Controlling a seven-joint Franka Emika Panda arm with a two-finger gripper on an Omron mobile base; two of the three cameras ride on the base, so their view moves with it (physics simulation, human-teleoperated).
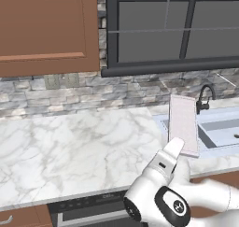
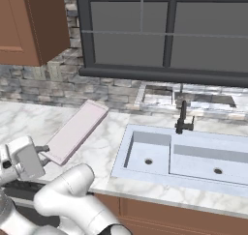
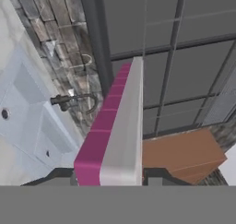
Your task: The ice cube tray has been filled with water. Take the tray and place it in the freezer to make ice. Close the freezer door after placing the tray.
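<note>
The white arm rises from the base in a bent pose, its rounded dark-jointed elbow low and the forearm angled up and forward. The wrist tips the hand upward. The gripper (image 3: 110, 179) is clamped on the near end of the ice cube tray (image 1: 183, 124) (a flat pale slab seen edge-on in the hand view), holding it lifted and tilted. The finger tips themselves sit at the bottom edge of the hand view, one either side.
</note>
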